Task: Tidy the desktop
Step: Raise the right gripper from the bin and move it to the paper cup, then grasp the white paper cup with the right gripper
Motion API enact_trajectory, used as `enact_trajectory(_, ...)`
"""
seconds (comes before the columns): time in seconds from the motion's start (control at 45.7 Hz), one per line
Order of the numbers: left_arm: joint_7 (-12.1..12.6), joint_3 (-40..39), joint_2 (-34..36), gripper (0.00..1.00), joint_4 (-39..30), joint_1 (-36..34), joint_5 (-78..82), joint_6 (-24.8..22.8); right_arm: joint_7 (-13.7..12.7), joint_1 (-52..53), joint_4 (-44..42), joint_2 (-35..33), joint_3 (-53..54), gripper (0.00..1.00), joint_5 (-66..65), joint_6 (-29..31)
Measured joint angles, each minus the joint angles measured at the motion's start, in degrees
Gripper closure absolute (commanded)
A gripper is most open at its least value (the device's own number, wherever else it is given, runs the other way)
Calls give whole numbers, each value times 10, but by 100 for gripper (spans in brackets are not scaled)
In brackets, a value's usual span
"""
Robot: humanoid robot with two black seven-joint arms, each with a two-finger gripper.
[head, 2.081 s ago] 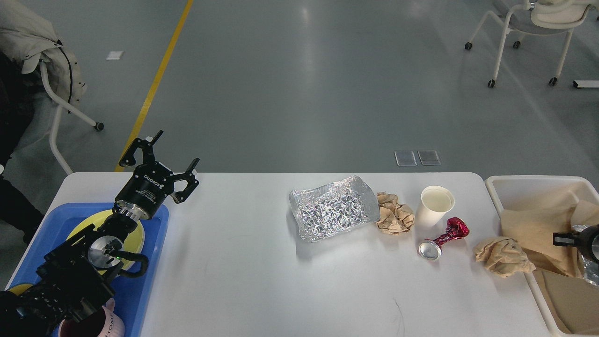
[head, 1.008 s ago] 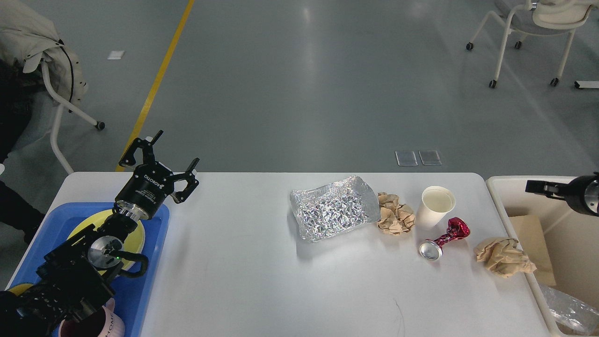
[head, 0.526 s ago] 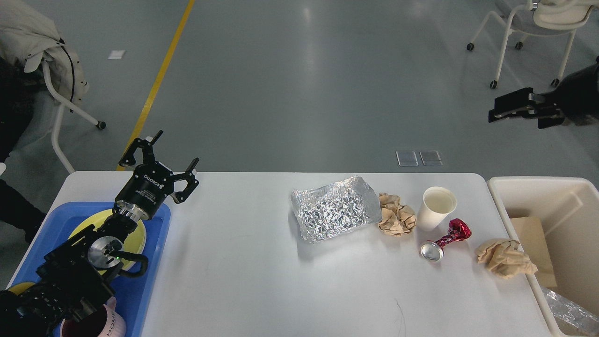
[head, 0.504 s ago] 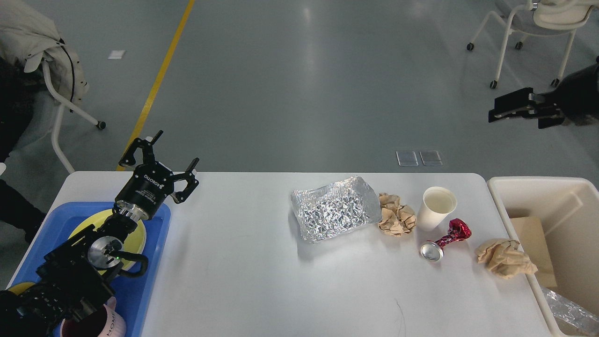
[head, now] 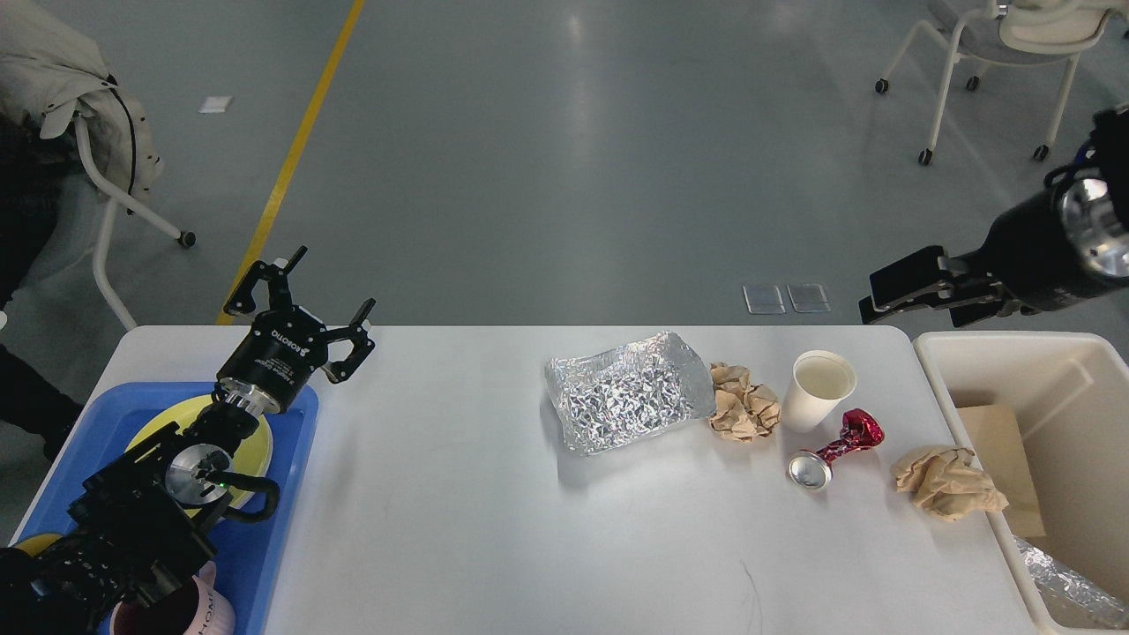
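While the white table (head: 459,494) fills the lower part of the head view, the paper cup (head: 820,389) near its far right corner serves as the landmark. Just left of the cup lies a crumpled brown paper wad (head: 743,403), touching a sheet of crinkled foil (head: 628,401) further left. Just in front of the cup lies a crushed red can (head: 833,450), and right of the can a second brown paper wad (head: 948,481) sits against the beige bin (head: 957,346). Far left of the cup, the left pincer (head: 300,304) hangs with its fingers spread apart and empty, above the far edge of a blue tray (head: 273,529) holding a yellow plate (head: 256,441). Beyond and right of the cup, the right pincer (head: 869,298) hovers off the table's far edge; it is empty, but I cannot tell for sure whether it is open or closed.
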Motion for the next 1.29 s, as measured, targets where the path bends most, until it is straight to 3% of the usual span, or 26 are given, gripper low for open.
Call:
enact_trajectory(0.066,0,0,0,0,0,0,0,0,-4,-113,-88,40,3,0,13,-58)
enact_trajectory(0.35,0,0,0,0,0,0,0,0,-21,-389,-329,144,46,0,99,-153)
enact_trajectory(0.591,0,1,0,0,0,0,0,0,-68,-508,-427,170,76,0,103,-195)
enact_trajectory(0.723,0,1,0,0,0,0,0,0,-80,-546,-458,176,97,3,103,-200)
enact_trajectory(0.876,0,1,0,0,0,0,0,0,-82,-563,-465,178,126,32,103,-203)
enact_trajectory(0.964,0,1,0,0,0,0,0,0,-82,-570,-465,178,138,59,103,-203)
enact_trajectory(1.029,0,1,0,0,0,0,0,0,-83,-573,-464,178,142,64,102,-204)
enact_trajectory(1.205,0,0,0,0,0,0,0,0,-83,-579,-462,182,147,95,102,-212)
enact_trajectory(1.292,0,0,0,0,0,0,0,0,-82,-580,-462,183,158,100,102,-212)
